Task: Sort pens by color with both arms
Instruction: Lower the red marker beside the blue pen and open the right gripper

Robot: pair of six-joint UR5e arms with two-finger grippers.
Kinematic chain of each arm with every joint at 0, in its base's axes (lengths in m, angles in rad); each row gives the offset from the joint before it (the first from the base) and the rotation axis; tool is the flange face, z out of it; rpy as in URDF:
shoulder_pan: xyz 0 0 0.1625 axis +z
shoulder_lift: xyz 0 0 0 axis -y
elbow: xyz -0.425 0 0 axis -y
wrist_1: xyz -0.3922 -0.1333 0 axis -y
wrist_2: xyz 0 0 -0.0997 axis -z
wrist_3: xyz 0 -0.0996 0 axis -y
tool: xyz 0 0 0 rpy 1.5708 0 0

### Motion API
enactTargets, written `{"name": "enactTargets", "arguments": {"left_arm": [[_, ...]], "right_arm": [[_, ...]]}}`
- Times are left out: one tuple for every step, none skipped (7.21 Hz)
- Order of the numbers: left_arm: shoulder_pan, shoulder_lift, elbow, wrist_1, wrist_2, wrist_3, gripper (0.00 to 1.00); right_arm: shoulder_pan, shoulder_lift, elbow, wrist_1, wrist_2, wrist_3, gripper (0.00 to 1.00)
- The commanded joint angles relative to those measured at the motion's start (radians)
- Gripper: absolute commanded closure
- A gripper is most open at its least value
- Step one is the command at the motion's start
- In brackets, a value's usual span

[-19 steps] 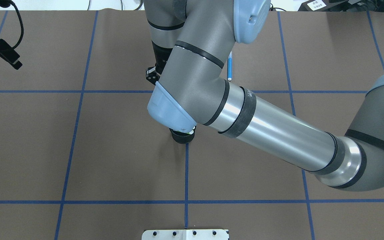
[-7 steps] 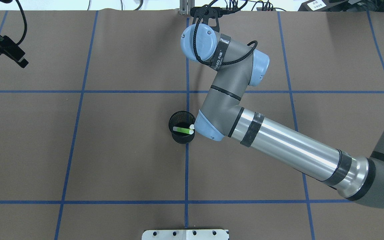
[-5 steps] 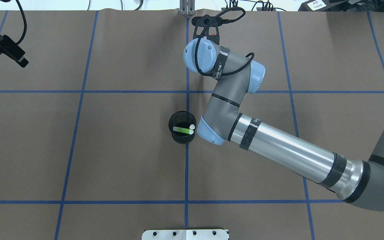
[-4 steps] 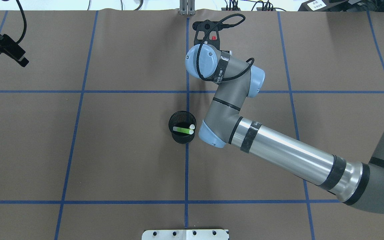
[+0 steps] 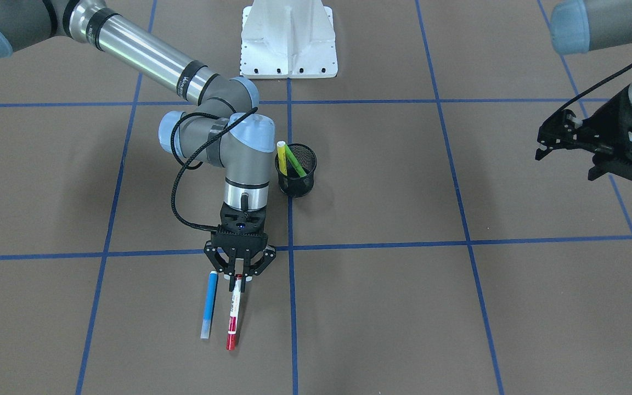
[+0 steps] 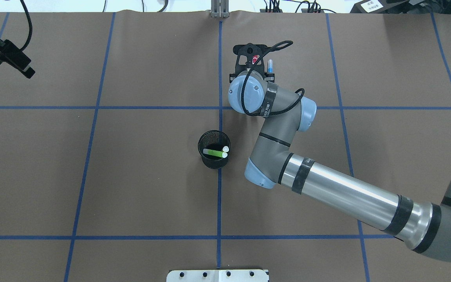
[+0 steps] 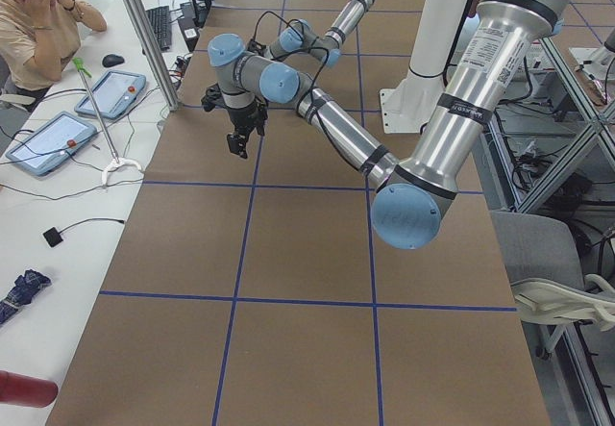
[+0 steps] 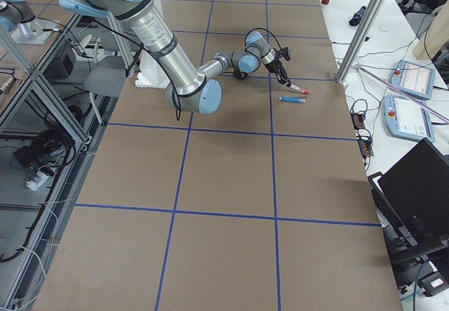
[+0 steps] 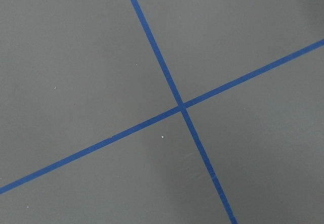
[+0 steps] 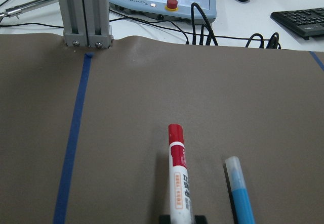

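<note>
- My right gripper (image 5: 237, 285) is out past the cup (image 5: 299, 184), pointing down at the bench (image 5: 404, 307), and it is clenched on the near end of the red pen (image 5: 233, 315).
- In my right wrist view the fingertips (image 10: 164, 218) sit tight against either side of the white labelled barrel, and the red cap points away from my base.
- The blue pen (image 5: 209, 304) lies flat just beside the red one, parallel to it and on my right (not touching it, as far as the wrist view shows).
- The green pen (image 5: 295, 162) and yellow pen (image 5: 281, 151) stand tilted together in the black mesh cup, which sits on a blue tape line (image 5: 292, 307) near the middle of the bench.
- My left gripper (image 5: 564, 164) hangs above the bench well off to my left, jaws spread and holding nothing.
- Its wrist camera sees only brown bench and two crossing tape lines.
</note>
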Motion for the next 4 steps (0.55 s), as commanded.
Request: {"name": "enactTargets", "arguments": {"left_arm": [[0.001, -0.001, 0.002, 0.000, 0.000, -0.001, 0.00], [0.001, -0.001, 0.005, 0.000, 0.000, -0.001, 0.01], [0.001, -0.002, 0.008, -0.002, 0.000, -0.001, 0.01], [0.001, -0.001, 0.009, -0.003, 0.000, -0.001, 0.01]], "right_arm": [[-0.006, -0.007, 0.002, 0.016, -0.009, 0.004, 1.00], [-0.009, -0.003, 0.003, 0.013, -0.011, 0.008, 1.00], [-0.012, -0.003, 0.002, 0.011, -0.012, 0.005, 0.79], [-0.017, -0.003, 0.002, 0.010, -0.012, 0.001, 0.69]]}}
